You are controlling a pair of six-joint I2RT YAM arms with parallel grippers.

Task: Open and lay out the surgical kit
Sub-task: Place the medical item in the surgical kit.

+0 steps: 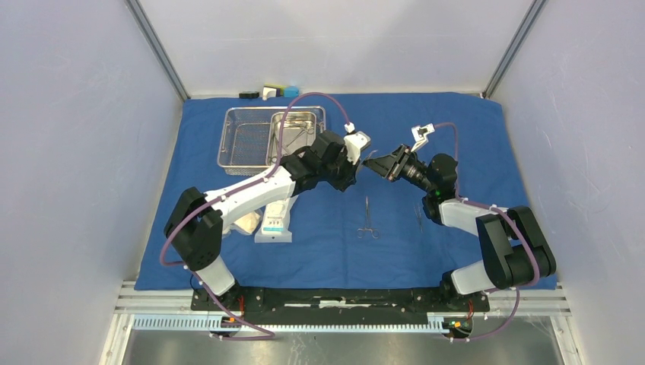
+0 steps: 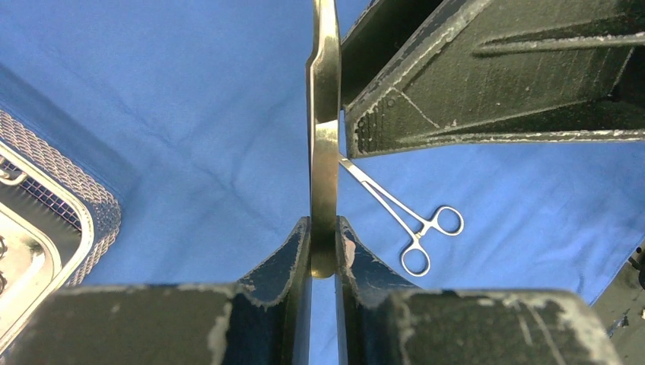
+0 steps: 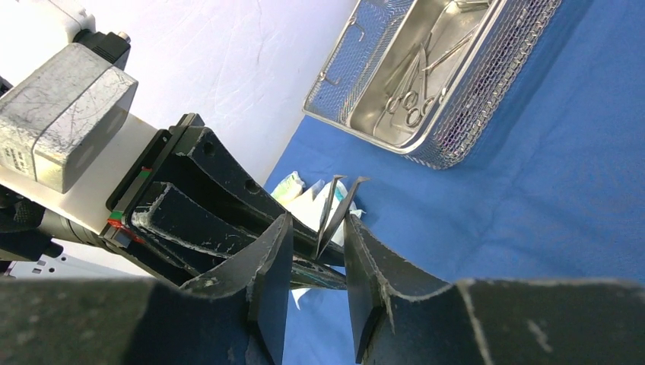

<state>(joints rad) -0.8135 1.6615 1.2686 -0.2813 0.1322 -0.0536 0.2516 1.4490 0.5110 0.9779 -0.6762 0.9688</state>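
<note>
A slim steel tweezer-like instrument (image 2: 325, 144) is held above the blue cloth wrap (image 1: 327, 255), with my left gripper (image 2: 325, 239) shut on one end of it. My right gripper (image 3: 318, 222) faces the left one, its jaws still apart around the instrument's two prongs (image 3: 335, 209); the right finger is at the prongs and the left finger stands off. In the top view the two grippers (image 1: 356, 156) (image 1: 378, 162) meet mid-table. One scissor-like clamp and another slim tweezer-like instrument lie on the cloth. The mesh basket (image 1: 245, 144) holds the steel pan (image 1: 304, 120) with more instruments (image 3: 411, 95).
White and green packets (image 1: 274, 222) lie on the cloth under the left arm. Small black, white and blue blocks (image 1: 270, 92) sit past the cloth's far edge. Grey walls close in the left and right sides. One clamp (image 2: 414, 228) lies right below the grippers.
</note>
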